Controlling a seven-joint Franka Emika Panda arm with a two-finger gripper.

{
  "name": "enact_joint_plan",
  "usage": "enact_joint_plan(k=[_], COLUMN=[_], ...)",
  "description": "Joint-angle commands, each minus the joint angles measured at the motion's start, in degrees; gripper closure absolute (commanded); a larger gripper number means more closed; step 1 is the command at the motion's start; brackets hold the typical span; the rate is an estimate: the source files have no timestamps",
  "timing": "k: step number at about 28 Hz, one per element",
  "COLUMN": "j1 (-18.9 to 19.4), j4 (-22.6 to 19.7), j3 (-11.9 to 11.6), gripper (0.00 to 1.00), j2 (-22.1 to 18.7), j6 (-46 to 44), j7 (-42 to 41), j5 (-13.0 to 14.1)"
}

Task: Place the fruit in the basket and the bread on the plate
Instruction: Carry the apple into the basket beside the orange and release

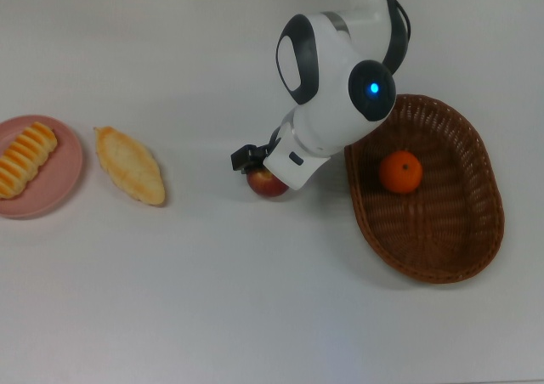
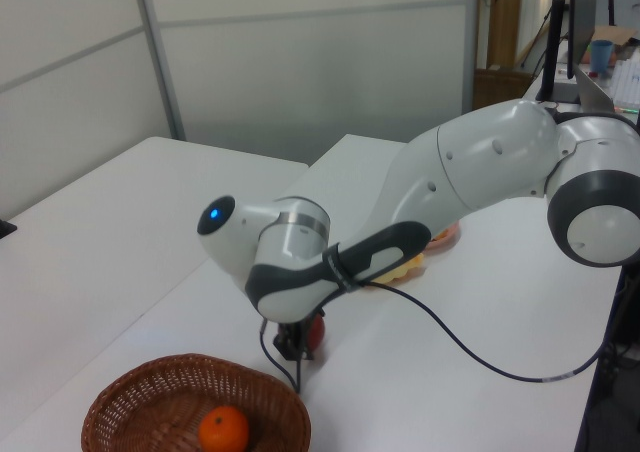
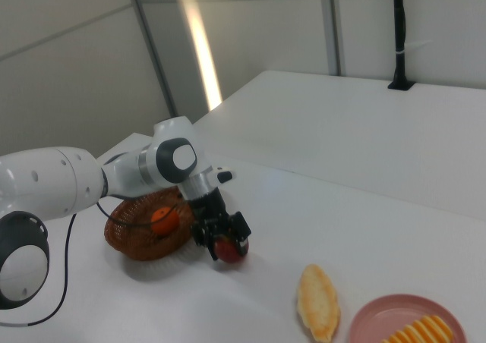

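Apple-grab step right now, by the look of it. Gripper [image 3: 225, 240] down at the apple [image 1: 266, 183] just left of centre in the top view, table [image 1: 255, 299] under it. Looks like the fingers are closed on it, even with the wrist housing in the way from above. Fruit resting on the tabletop or barely off it, hard to call.

Half done overall, probably:
- mandarin [image 1: 400, 172] already sitting in the basket [image 1: 476, 146], right side of the top view
- striped roll [image 1: 25, 158] already on the pink plate [image 1: 64, 189], far left edge
- flat loaf [image 1: 129, 165] lying on the table just beside the plate, not on it

Next move, if the grip is good: lift clear of the wicker rim, swing toward the top view's right, drop in next to the mandarin. Basket close by, so a short hop.

Apple itself: dark red, small yellowish patch on top, smooth and round, so likely to roll or squirt out if pinched off-centre.
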Motion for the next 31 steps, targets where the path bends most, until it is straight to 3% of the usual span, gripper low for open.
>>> enact_joint_plan(k=[1,6,13,15,19,26,31], j1=[0.35,1.58,1.75,2.11,5.27,5.62,5.54], j4=[0.73,2.40,2.93,2.67,2.49,2.32,0.73], j3=[0.10,1.51,9.06,9.95,10.04,10.12,9.77], gripper=[1.00,1.00,1.00,1.00,1.00,1.00,0.97], j2=[-4.64,-8.16,-7.82,-7.29,-4.13,0.89,1.85], j6=[0.39,0.39,4.05,6.79,12.68,21.91,29.73], j7=[0.65,0.74,0.65,1.00,4.68,8.73,8.82], j5=[3.94,5.52,5.26,5.09,3.69,-2.47,-3.00])
